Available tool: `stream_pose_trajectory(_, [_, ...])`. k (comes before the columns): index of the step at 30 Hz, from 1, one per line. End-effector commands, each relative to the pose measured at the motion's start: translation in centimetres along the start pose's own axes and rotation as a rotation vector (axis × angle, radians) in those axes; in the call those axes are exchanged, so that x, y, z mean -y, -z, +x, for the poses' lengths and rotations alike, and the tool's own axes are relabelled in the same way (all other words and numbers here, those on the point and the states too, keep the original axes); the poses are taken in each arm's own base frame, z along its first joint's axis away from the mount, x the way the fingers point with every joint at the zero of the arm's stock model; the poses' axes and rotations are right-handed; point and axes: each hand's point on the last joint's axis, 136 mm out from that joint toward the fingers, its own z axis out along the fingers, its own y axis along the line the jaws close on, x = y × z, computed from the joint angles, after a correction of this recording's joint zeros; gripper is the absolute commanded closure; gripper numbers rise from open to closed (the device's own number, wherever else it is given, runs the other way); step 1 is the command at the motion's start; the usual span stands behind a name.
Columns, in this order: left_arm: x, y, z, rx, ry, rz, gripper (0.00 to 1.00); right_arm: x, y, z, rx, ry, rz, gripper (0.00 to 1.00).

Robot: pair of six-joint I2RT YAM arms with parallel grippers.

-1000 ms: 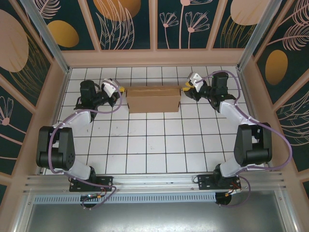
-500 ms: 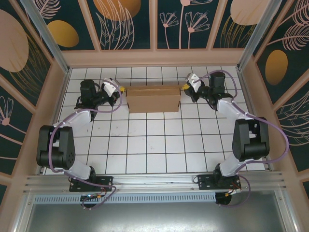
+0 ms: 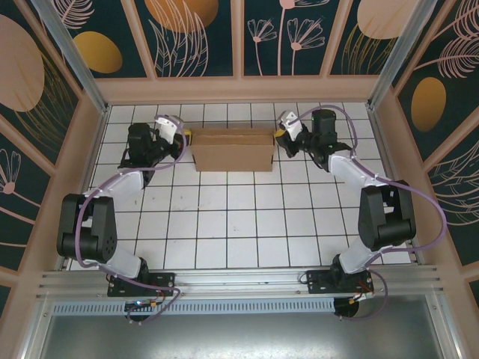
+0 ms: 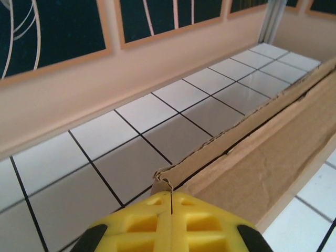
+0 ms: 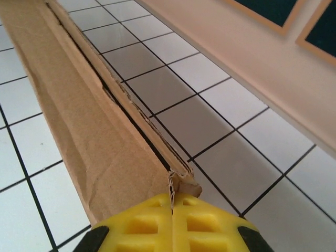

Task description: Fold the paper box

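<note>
Near the middle of the tiled table's (image 3: 224,224) far edge stands the folded-up paper box (image 3: 230,149). The left gripper (image 3: 185,135) pinches the box's left end and the right gripper (image 3: 278,133) its right end, each with its fingers closed on cardboard.

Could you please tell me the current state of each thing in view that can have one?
paper box: folded into a long box shape, top edges nearly closed with a thin gap along the seam, pinched at both ends.
left tool: shut on the paper box's left end corner.
right tool: shut on the paper box's right end corner.
</note>
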Motion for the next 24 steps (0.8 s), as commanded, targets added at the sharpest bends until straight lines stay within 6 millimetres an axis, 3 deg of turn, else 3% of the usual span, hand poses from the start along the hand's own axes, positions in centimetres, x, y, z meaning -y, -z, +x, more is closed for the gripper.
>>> stream_pose_trajectory(1, [2.1,0.4,-2.2,0.048,0.139,0.037,1.00,-0.2,-0.2,-2.0,0.019,-0.134,0.052,1.00])
stream_pose_trajectory(9, [1.5,2.2,-2.1,0.033,0.341,-0.076,1.00,0.0,-0.8,-2.3,-0.040,-0.450,0.067,1.00])
stream_pose_trajectory(15, [1.3,3.1,-1.2,0.010,0.406,-0.134,1.00,-0.6,-0.8,-3.2,-0.041,-0.520,0.096,1.00])
stream_pose_trajectory(24, [2.5,2.9,1.4,-0.070,0.486,-0.153,1.00,-1.6,-0.6,-2.9,-0.066,-0.649,0.101,1.00])
